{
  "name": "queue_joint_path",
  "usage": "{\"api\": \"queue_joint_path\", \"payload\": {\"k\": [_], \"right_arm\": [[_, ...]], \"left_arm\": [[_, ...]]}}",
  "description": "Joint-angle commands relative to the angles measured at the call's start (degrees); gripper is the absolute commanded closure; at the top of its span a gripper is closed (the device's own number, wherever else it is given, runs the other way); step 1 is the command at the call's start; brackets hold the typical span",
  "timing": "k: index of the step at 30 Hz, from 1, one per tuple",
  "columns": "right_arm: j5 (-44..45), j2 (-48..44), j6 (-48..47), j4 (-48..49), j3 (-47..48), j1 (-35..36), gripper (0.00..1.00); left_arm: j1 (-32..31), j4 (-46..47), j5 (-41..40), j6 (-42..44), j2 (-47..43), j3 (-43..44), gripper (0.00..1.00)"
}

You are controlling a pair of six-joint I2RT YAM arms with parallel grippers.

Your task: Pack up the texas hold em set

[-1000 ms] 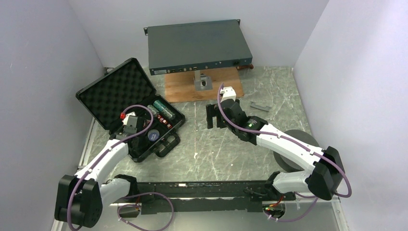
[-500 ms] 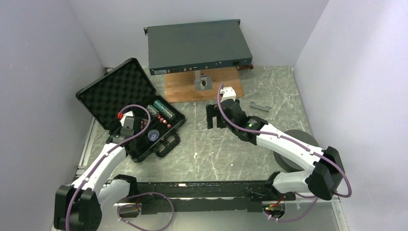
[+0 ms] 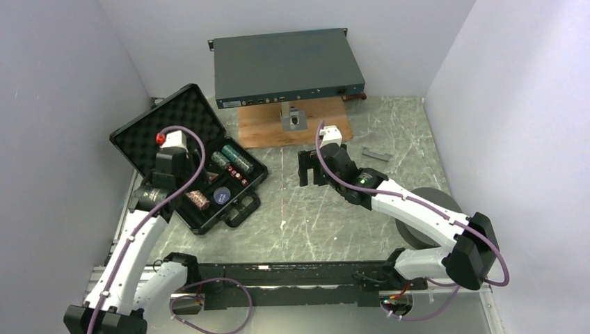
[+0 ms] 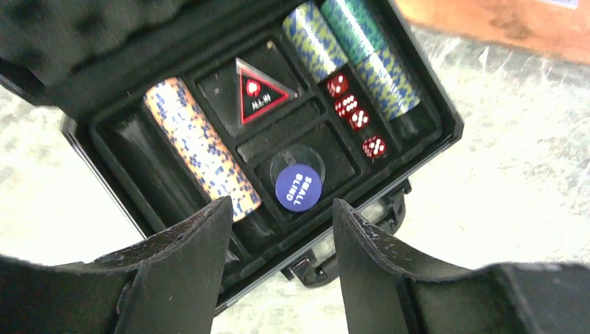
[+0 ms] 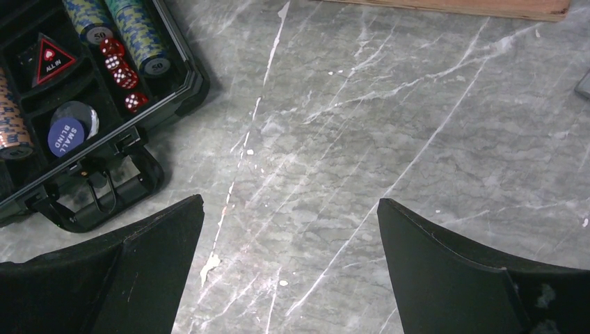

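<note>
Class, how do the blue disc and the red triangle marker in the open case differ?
The blue disc is round and reads SMALL BLIND; the red triangle marker is three-cornered and reads ALL IN. The disc is solid blue, the triangle black with red edging. Both rest in compartments of the black case.

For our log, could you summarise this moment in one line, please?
left gripper: open, empty, above black plastic case | right gripper: open, empty, above grey marble table
</note>
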Motion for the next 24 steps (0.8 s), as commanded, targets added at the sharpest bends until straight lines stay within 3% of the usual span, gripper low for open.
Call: {"api": "queue_joint_path", "payload": {"k": [1,13,24], "right_arm": [[0.6,-2.5,0.8,0.8,-0.6,0.1,0.01],[-0.5,-3.1,1.3,0.2,-1.4,0.2,0.01],[-1.8,-3.1,2.4,-0.1,-2.3,0.2,0.01]], "left_arm": [[2.1,-3.8,1.6,6.4,4.2,8.5,0.40],[10.2,-3.8,4.0,9.4,9.5,20.0,0.37],[25.0,-2.2,13.4,8.0,21.9,35.7,0.37]]}}
